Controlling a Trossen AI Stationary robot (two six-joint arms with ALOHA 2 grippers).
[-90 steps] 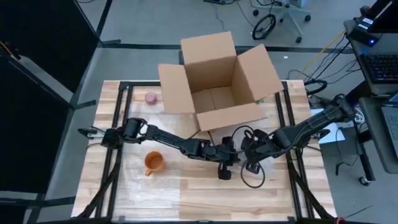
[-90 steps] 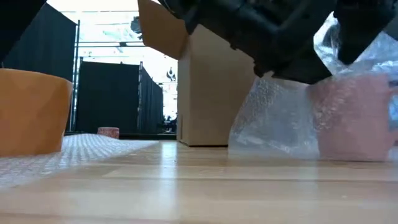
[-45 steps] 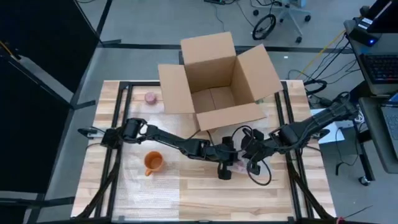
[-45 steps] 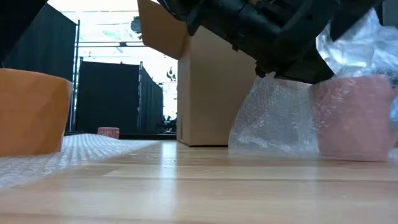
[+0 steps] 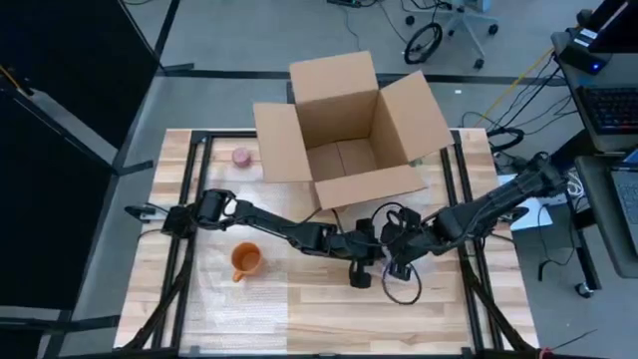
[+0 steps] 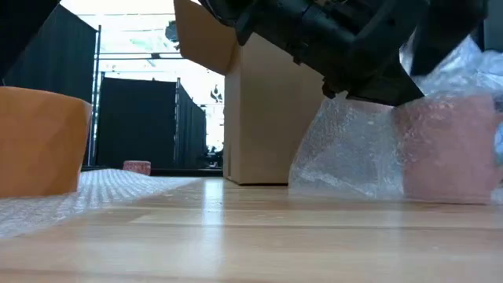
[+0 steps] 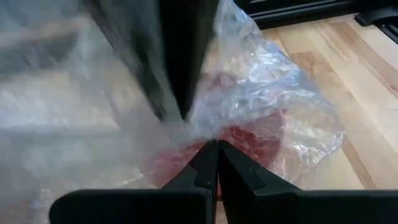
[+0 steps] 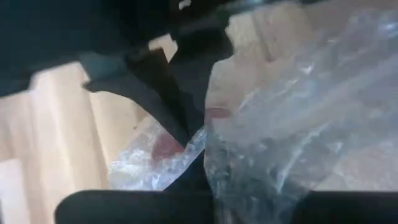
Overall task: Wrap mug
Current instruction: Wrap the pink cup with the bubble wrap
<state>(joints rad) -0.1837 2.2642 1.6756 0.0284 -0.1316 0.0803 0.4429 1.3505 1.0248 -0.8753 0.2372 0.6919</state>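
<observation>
Left claw (image 7: 214, 149) pinched shut on wrap (image 7: 273, 99) over pink mug (image 6: 452, 149), on surface (image 5: 319, 309) before box (image 5: 344, 135). Right claw (image 5: 397, 261) alongside; grip state indeterminable.

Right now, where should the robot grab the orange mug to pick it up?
Probably the rim. The orange mug stands upright and open-topped on the bubble wrap, so one finger could go inside and one outside, coming straight down. Its handle seems to point to the table's front edge, so pinch the rim elsewhere. Both grippers are busy at the pink mug.
</observation>
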